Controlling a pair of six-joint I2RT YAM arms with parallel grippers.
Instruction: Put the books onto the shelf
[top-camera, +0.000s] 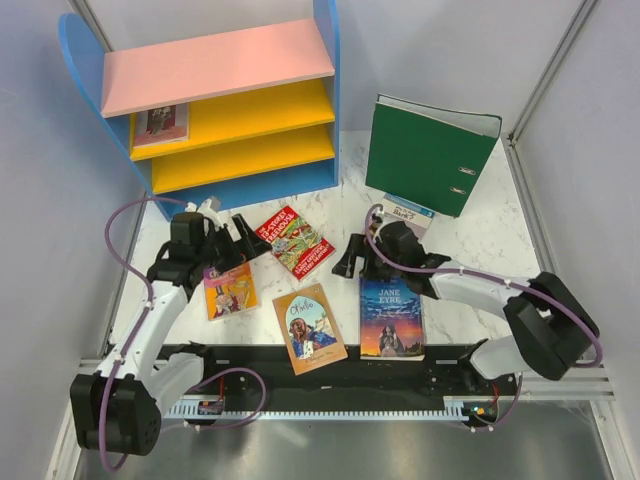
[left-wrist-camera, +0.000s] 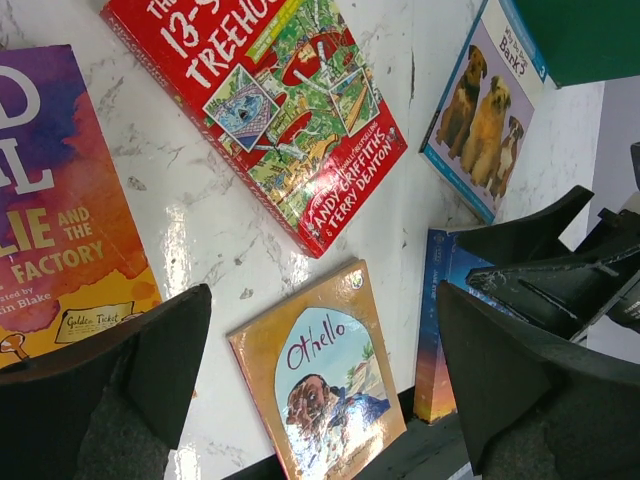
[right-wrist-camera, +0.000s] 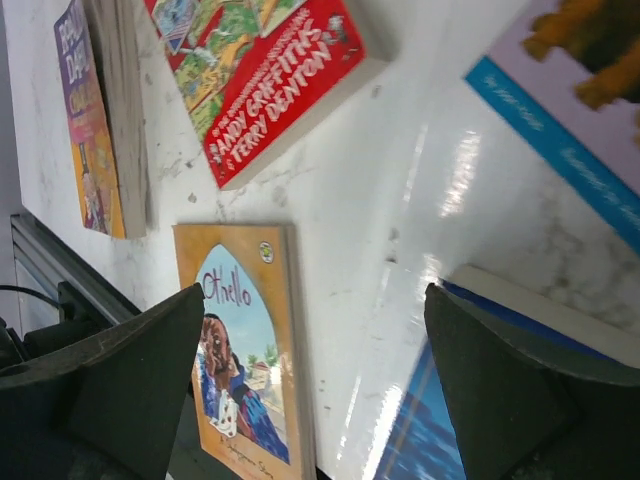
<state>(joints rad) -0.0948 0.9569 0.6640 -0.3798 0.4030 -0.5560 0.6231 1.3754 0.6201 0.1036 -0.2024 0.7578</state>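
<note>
Left arm (top-camera: 150, 318) raised and right arm (top-camera: 470, 286) low, jaws wide open.

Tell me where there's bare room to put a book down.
Shelf: lower yellow board bare; upper yellow board free right of its one book. Table: a bare strip between shelf and green binder. Crowded mid-table: Treehouse, Charlie, Othello, Jane Eyre.

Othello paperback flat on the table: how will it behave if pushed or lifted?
Othello looks thin with a soft cover, so it will probably flex if lifted by one edge. It lies flat on the glossy table, so a push likely slides it rather than tipping it.
</note>
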